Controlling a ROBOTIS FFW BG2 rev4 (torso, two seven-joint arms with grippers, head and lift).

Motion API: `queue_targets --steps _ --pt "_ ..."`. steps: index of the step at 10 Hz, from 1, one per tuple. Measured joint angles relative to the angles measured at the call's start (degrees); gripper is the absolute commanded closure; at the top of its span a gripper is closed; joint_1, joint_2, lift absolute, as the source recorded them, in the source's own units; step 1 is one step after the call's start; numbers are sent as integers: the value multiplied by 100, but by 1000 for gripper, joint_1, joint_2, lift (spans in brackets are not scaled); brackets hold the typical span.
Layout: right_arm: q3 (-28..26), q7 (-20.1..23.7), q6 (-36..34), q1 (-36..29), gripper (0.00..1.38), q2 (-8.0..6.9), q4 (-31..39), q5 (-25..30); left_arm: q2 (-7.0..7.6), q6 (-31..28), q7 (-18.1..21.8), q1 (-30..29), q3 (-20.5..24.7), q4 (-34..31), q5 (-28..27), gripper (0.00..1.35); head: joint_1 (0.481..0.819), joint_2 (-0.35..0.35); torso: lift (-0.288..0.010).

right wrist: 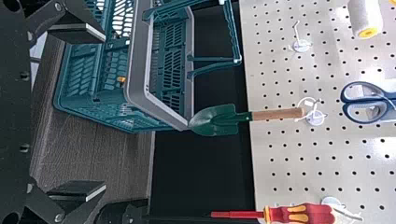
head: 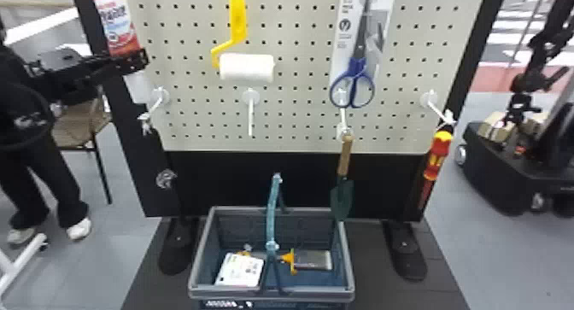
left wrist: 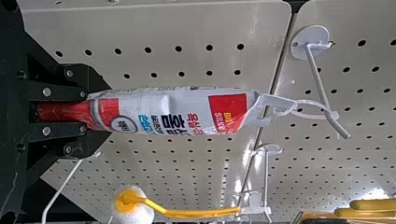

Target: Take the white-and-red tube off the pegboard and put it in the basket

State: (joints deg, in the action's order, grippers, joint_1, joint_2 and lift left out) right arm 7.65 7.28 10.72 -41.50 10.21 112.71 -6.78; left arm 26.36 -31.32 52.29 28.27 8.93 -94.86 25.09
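Although your left gripper (left wrist: 91, 111) has its fingers pinching the red lower end of the white-and-red tube (left wrist: 173, 112), you look only partway through: the tie at its top loops round a white hook (left wrist: 319, 81) on the pegboard (head: 294, 143). You have yet to free it, carry it to the basket (head: 273, 293) and let go. Your right gripper's (right wrist: 77, 114) fingers are spread. The tube hangs upright, plump, its glossy white body marked with red panels and blue and black lettering.
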Motion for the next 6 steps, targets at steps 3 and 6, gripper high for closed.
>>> queue_targets --steps 3,6 --pt "1 1 0 0 182 7 0 1 0 45 -9 0 -2 0 0 1216 549 0 -100" --pt "0 1 0 0 182 14 0 -8 8 65 -18 -3 -1 0 16 1216 549 0 -100"
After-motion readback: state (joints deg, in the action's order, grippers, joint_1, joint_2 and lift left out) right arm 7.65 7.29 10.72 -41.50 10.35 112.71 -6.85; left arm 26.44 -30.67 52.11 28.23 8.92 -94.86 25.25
